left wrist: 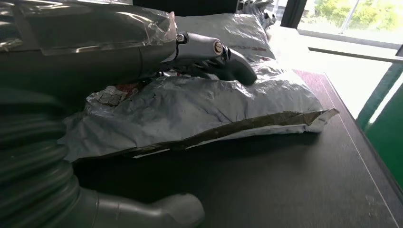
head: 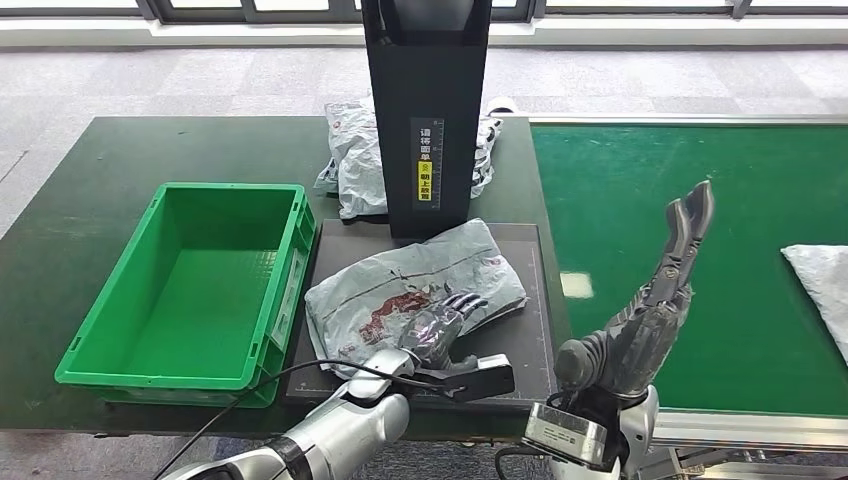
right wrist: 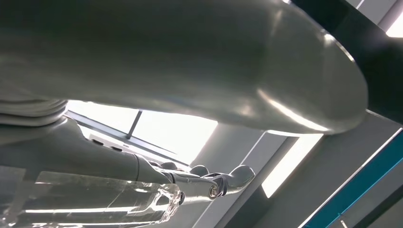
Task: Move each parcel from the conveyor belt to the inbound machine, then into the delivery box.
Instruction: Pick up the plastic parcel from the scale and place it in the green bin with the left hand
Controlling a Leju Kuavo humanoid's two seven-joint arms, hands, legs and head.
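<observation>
A crumpled grey parcel (head: 400, 275) with red print lies flat on the black platform (head: 525, 300) of the inbound machine (head: 425, 110). My left hand (head: 440, 325) rests its fingers (left wrist: 223, 59) on top of the parcel (left wrist: 199, 104) near its front edge. Its thumb (left wrist: 157, 209) lies low over the platform, apart from the parcel. My right hand (head: 660, 300) is raised above the green conveyor belt (head: 680, 180), fingers (right wrist: 218, 180) stretched upward and holding nothing. A second grey parcel (head: 825, 275) lies on the belt at the far right edge.
An empty green delivery box (head: 290, 280) stands on the dark table just left of the platform. Another grey parcel (head: 350, 165) lies behind the machine's black column. The table's front edge is close to my arms.
</observation>
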